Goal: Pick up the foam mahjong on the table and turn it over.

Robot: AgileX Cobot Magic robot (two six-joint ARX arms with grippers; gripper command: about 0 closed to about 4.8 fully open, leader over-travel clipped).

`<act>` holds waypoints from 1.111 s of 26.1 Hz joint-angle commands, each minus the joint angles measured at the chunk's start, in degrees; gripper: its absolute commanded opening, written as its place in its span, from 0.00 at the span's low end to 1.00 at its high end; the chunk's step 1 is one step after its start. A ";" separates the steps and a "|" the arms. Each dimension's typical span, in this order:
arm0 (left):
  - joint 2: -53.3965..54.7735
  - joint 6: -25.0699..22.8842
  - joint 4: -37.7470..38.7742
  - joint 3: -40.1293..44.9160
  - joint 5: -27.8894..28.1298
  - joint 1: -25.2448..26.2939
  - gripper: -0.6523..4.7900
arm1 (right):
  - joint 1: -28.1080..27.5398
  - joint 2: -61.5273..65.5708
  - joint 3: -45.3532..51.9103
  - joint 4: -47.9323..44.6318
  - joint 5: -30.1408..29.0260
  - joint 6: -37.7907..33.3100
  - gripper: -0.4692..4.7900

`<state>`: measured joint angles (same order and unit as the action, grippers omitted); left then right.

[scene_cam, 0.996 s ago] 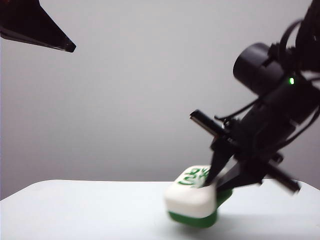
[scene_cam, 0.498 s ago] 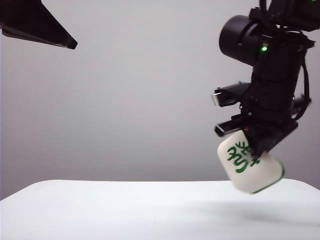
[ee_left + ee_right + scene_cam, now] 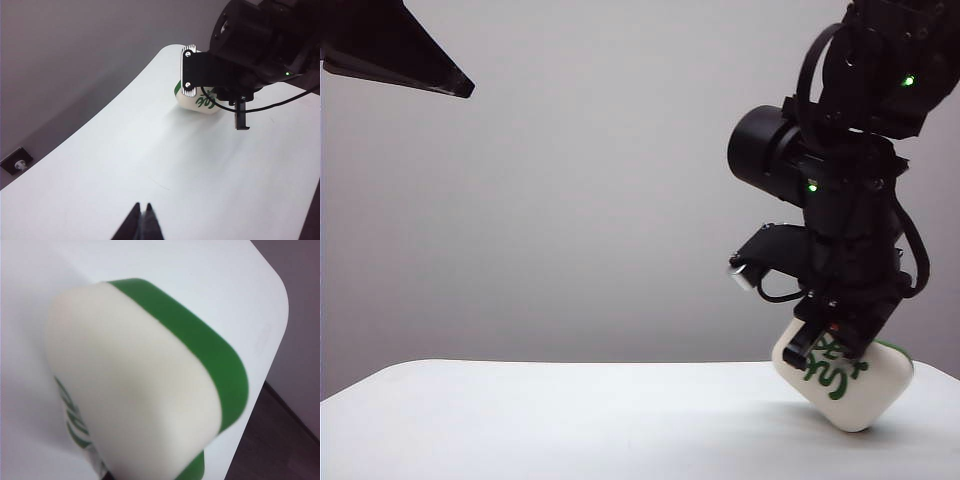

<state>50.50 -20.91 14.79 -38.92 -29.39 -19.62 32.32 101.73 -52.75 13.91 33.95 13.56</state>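
The foam mahjong (image 3: 855,390) hangs tilted at the right end of the table (image 3: 570,420). Its white face with green marks is turned toward the exterior camera, and a thin green edge shows behind. Its lower corner is at or just above the tabletop; I cannot tell if it touches. My right gripper (image 3: 830,345) points down and is shut on the tile's upper part. In the right wrist view the foam mahjong (image 3: 140,390) fills the frame, white side and green back both showing. My left gripper (image 3: 142,206) is shut and empty, hovering over the table (image 3: 150,150) well short of the foam mahjong (image 3: 196,103).
The table's rounded right edge (image 3: 280,305) lies close beside the tile, with dark floor beyond it. A dark wedge of the left arm (image 3: 390,50) sits high at the exterior view's upper left. A grey wall stands behind.
The right gripper lifted the tile off the middle of the table, carried it right while rolling the wrist, and has now lowered it near the table's right end. The left gripper stayed put.
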 commanded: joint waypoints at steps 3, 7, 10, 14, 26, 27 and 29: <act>-0.02 0.35 -0.70 -0.20 -0.20 0.02 0.11 | 3.04 -0.48 -0.42 0.37 -5.70 -1.90 0.30; 0.02 0.35 -0.70 -0.20 -0.22 0.02 0.11 | 5.49 -0.48 -0.52 0.39 -7.34 -3.15 0.32; 0.22 0.37 -0.68 -0.20 -0.22 0.02 0.11 | 6.75 -0.48 -1.64 1.25 -10.10 -4.31 0.38; 0.28 0.63 -0.52 -0.20 -0.26 0.02 0.11 | 7.76 -0.48 -5.31 4.37 -15.08 -9.51 0.49; 0.26 2.43 -0.11 -0.20 0.15 0.02 0.11 | 8.70 -3.58 -11.10 14.47 -24.26 -15.69 0.32; 0.26 2.38 -0.13 -0.20 0.76 0.02 0.11 | 8.76 -5.09 -10.86 14.47 -25.20 -15.74 0.21; 0.22 2.23 -0.20 -0.20 3.39 0.02 0.11 | 8.76 -7.67 -10.82 14.58 -25.11 -16.52 0.16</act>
<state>50.83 -18.48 14.92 -38.92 -28.21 -19.64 40.95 95.85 -63.42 28.51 9.19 -1.74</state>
